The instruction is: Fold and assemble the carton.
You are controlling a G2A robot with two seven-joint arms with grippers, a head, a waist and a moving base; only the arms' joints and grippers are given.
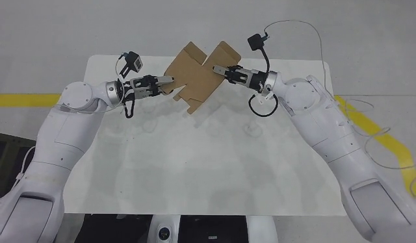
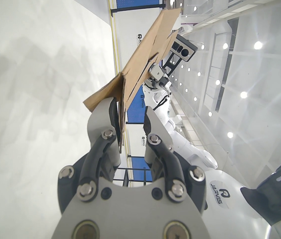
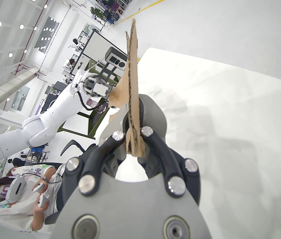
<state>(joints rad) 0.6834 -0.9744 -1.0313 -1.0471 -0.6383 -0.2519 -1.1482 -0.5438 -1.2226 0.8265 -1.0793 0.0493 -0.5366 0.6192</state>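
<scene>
The carton [image 1: 197, 75] is a flattened brown cardboard blank with loose flaps, held in the air over the far part of the white table [image 1: 195, 178]. My right gripper [image 1: 221, 69] is shut on its right edge; in the right wrist view the cardboard [image 3: 132, 75] runs edge-on between the closed gripper [image 3: 131, 111]. My left gripper [image 1: 170, 82] is at the carton's left edge, open. In the left wrist view a flap [image 2: 140, 63] lies against one finger [image 2: 103, 115], while the other finger [image 2: 154, 125] stands apart from it.
The carton hangs across the table's far edge [image 1: 208, 56]. A thin cable [image 1: 305, 28] loops behind the right arm. A yellow floor line [image 1: 26, 100] runs past both sides of the table.
</scene>
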